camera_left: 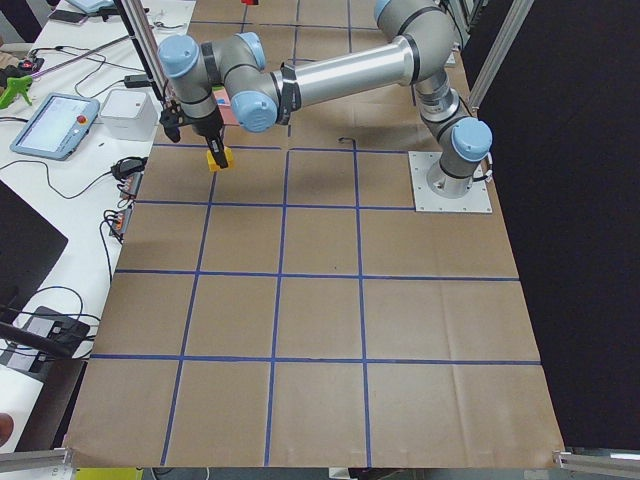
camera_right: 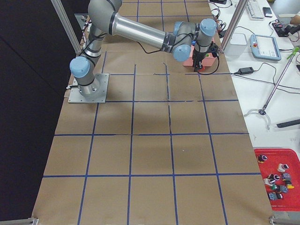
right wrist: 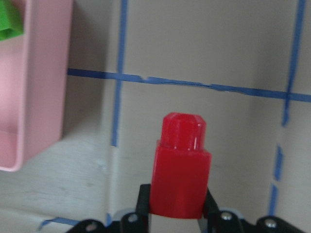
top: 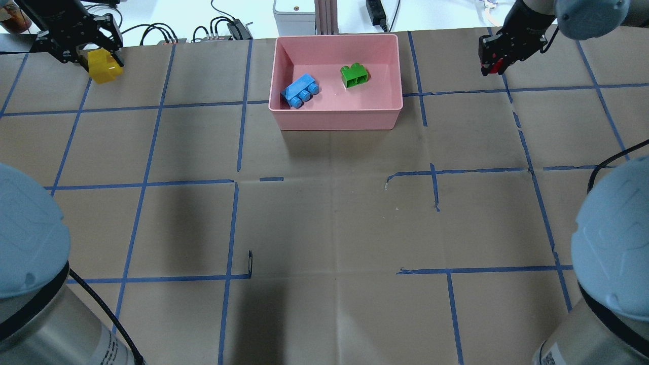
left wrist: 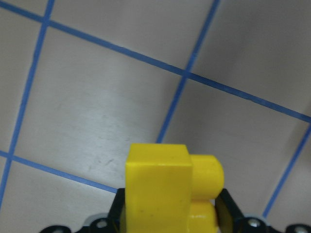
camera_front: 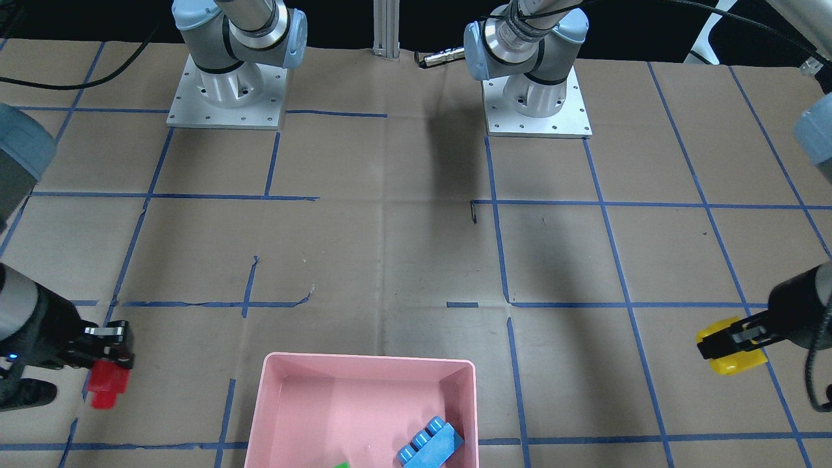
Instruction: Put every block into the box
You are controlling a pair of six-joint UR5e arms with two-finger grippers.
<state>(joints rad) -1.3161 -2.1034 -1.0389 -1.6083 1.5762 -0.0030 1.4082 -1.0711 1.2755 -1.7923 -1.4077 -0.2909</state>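
The pink box (top: 337, 119) stands at the far middle of the table; it also shows in the front view (camera_front: 273, 396). The light-blue brick (top: 300, 91) and the green brick (top: 355, 75) lie inside it. My left gripper (top: 99, 63) is shut on the yellow brick (top: 105, 67) above the table, far left of the box; the brick shows at the bottom of the left wrist view (left wrist: 167, 189). My right gripper (top: 493, 65) is shut on the red brick (right wrist: 181, 167), held above the table right of the box, whose wall (right wrist: 41, 87) shows in the right wrist view.
Brown paper with blue tape lines (top: 238, 101) covers the table. Both arm bases (camera_front: 224, 91) stand at the robot's side. Cables and devices (top: 223, 28) lie beyond the far edge. A red tray of small parts (camera_right: 279, 176) sits off the table.
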